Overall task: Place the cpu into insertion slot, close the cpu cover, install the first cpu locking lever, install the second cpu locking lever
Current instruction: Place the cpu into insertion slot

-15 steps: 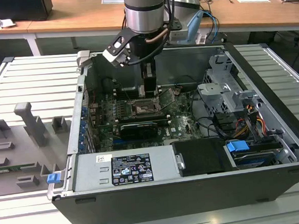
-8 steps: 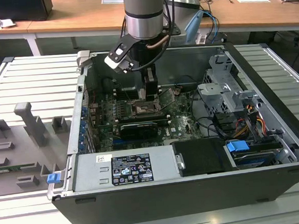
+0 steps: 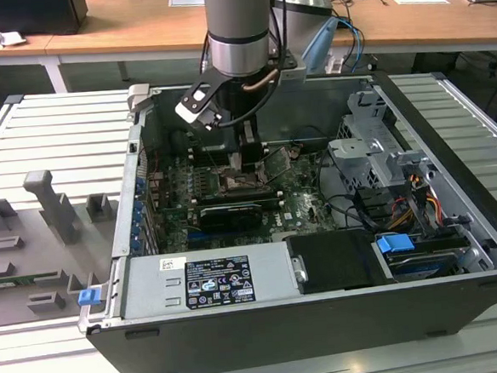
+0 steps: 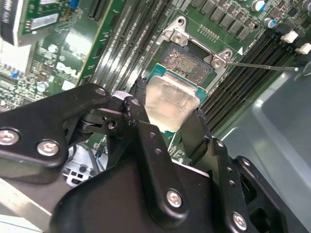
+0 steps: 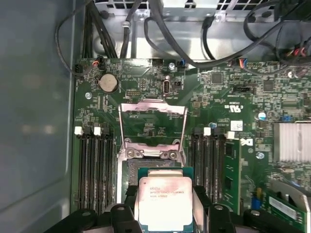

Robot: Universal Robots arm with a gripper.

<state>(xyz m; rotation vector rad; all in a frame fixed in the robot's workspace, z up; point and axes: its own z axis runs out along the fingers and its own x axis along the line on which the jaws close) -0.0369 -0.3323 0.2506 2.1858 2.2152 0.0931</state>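
My gripper (image 5: 164, 209) is shut on the cpu (image 5: 164, 196), a flat square chip with a pale metal face and a green edge. Its black fingers (image 4: 141, 121) clamp two opposite sides. The chip hangs tilted just above the insertion slot (image 4: 183, 60), a dark square socket with a silver rim on the green board. The cpu cover (image 5: 153, 108), a thin silver frame, stands flipped open beyond the socket. A thin locking lever (image 4: 265, 66) sticks out beside the socket. In the exterior view the gripper (image 3: 237, 156) reaches down into the open computer case over the slot (image 3: 235, 184).
Black memory slots (image 5: 95, 165) flank the socket on both sides. A black graphics card (image 3: 229, 213) lies in front of it, a power supply (image 3: 208, 279) at the case front, and a drive cage (image 3: 374, 152) on the exterior view's right. Cables (image 5: 160, 29) run above the board.
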